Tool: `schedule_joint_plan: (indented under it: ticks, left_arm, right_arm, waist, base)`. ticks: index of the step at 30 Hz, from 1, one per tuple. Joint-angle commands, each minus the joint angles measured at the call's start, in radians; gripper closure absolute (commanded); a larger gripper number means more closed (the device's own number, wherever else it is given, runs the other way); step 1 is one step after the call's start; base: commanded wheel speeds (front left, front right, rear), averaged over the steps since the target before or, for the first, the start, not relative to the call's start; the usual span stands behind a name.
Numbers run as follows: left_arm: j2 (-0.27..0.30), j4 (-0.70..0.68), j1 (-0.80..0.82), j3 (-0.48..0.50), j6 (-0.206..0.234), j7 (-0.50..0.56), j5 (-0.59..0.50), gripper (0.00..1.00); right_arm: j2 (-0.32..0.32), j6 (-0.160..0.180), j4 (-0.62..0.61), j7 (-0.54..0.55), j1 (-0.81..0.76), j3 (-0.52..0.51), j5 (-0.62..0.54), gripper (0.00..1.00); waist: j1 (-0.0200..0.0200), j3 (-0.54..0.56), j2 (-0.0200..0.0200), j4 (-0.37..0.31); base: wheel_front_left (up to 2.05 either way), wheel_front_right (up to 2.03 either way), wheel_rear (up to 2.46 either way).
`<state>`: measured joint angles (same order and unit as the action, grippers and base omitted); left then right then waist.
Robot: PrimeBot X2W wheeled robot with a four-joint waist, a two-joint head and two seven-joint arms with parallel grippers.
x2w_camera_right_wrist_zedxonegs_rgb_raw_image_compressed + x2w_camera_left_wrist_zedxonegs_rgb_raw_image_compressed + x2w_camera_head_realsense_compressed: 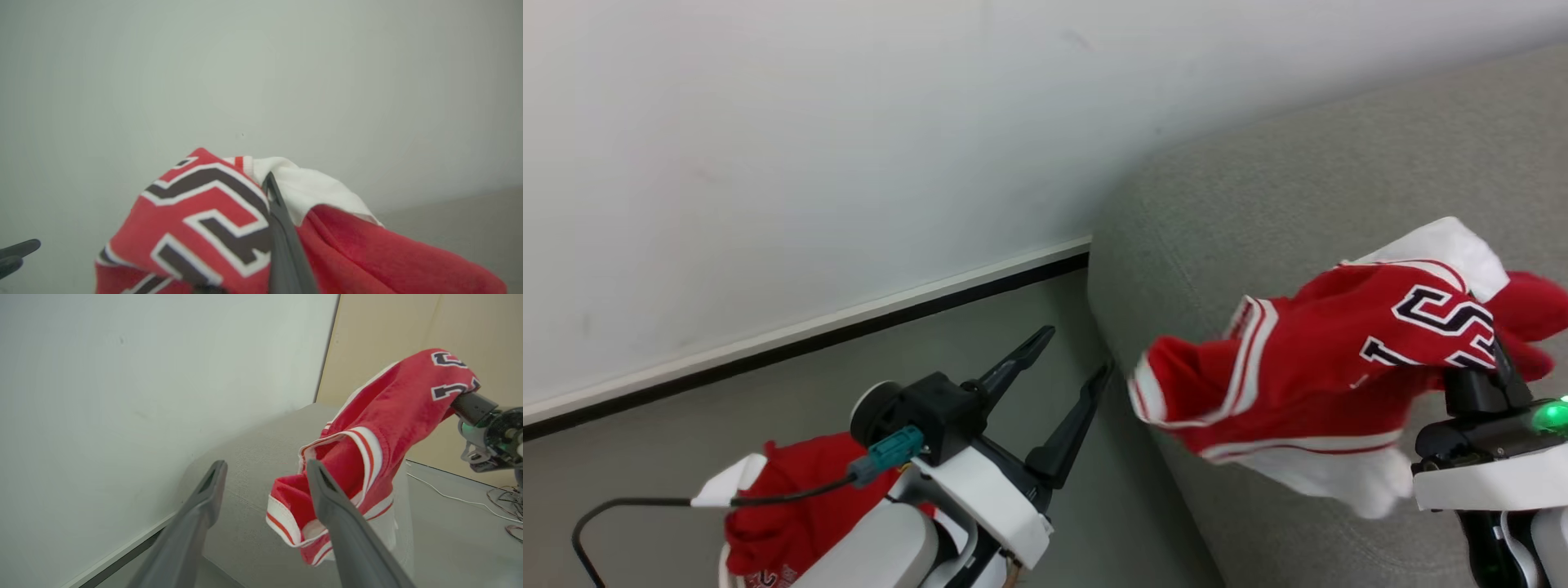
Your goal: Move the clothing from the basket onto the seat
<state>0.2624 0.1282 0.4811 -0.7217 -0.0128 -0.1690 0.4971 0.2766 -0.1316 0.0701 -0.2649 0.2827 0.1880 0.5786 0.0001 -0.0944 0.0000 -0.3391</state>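
Head, left wrist and right wrist views. The right gripper [1494, 359] was closed on the red jersey [1307, 367], its dark fingers [282, 228] buried in the cloth near the dark numerals. The garment hung bunched above the rounded end of the grey seat [1298, 180], white striped trim drooping lowest; whether the hem touched the upholstery could not be told. The left gripper [1078, 349] stood empty with its jaws spread wide, just beside the jersey's trailing edge and clear of it, over the grey floor [768, 392] before the white wall [768, 163]. A red T-shirt [800, 498] lay crumpled below the left arm, well apart from the seat.
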Motion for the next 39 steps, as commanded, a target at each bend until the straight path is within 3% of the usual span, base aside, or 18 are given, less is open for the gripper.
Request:
schedule_joint_plan:
  ticks: [1, 9, 17, 25, 34, 39]
  left_arm:
    - [0.006, 0.002, -0.010, 0.000, -0.003, -0.008, -0.011, 0.00]
    - [0.018, 0.006, 0.007, -0.018, -0.007, -0.020, -0.032, 0.00]
    - [0.023, 0.003, 0.030, -0.035, -0.012, -0.009, -0.044, 0.00]
    - [0.055, -0.045, 0.090, -0.038, -0.010, 0.043, -0.073, 0.00]
    - [0.097, -0.127, 0.184, -0.025, -0.013, 0.115, -0.101, 0.00]
    - [0.095, -0.159, 0.224, -0.028, -0.011, 0.131, -0.117, 0.00]
  right_arm:
    - [0.000, 0.002, -0.006, 0.001, -0.017, -0.004, -0.011, 1.00]
    - [-0.007, 0.002, -0.081, 0.003, -0.083, -0.065, -0.025, 1.00]
    - [-0.022, 0.002, -0.096, 0.013, -0.064, -0.081, 0.019, 1.00]
    - [0.020, 0.002, 0.028, 0.086, 0.165, -0.083, 0.140, 1.00]
    - [0.157, 0.002, 0.186, 0.178, 0.538, -0.166, 0.252, 1.00]
    - [0.240, 0.002, 0.294, 0.200, 0.715, -0.200, 0.241, 1.00]
  waist:
    - [-0.0001, -0.012, 0.0000, -0.052]
    - [-0.0001, -0.030, 0.0000, -0.141]
    - [-0.0001, -0.068, 0.0000, -0.150]
    - [-0.0001, -0.204, 0.0000, -0.095]
    - [-0.0001, -0.415, 0.0000, -0.008]
    - [-0.0001, -0.508, 0.0000, 0.041]
  base:
    - [0.00, 0.00, 0.00]
    - [0.00, 0.00, 0.00]
    - [0.00, 0.00, 0.00]
    - [0.00, 0.00, 0.00]
    - [0.00, 0.00, 0.00]
    - [0.00, 0.00, 0.00]
